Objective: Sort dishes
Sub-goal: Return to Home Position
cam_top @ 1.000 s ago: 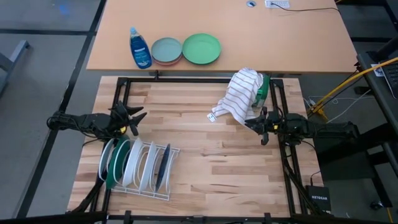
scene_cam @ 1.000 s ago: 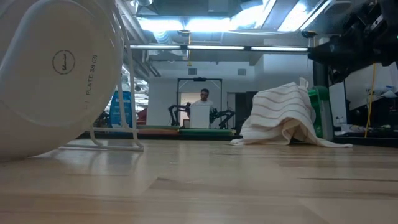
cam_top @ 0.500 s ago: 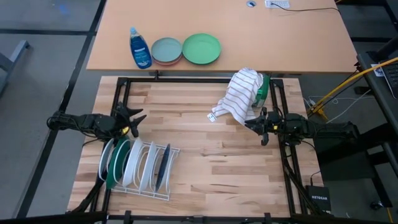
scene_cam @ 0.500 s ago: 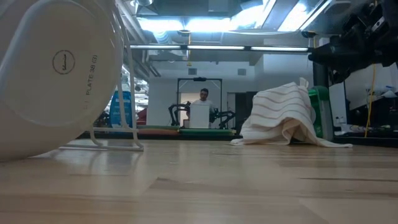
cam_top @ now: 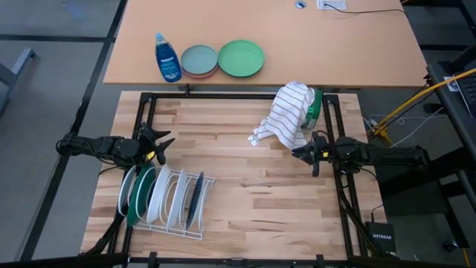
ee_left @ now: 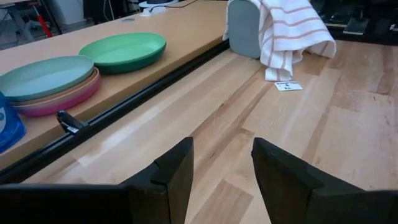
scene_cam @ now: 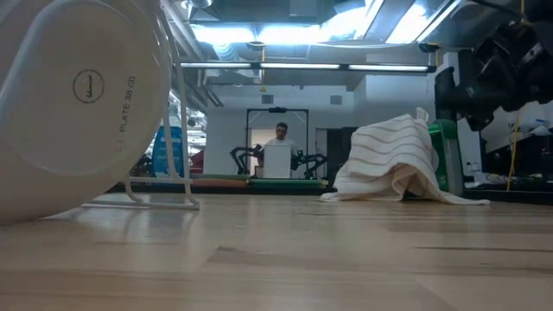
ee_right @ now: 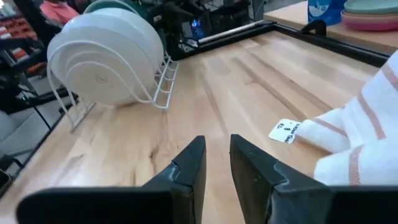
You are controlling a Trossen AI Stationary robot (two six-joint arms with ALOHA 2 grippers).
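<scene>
Turned slightly since 1 s ago, the right gripper [cam_top: 301,154] is held barely parted, the left gripper [cam_top: 163,145] spread, both empty; plates [cam_top: 160,195] are racked, sorting judged done.

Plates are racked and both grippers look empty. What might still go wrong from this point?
1. The left gripper, open, hangs close by the white wire dish rack; a careless retreat could knock the upright dinner plates.
2. The right gripper, open, sits near the white striped cloth and might snag it.
</scene>
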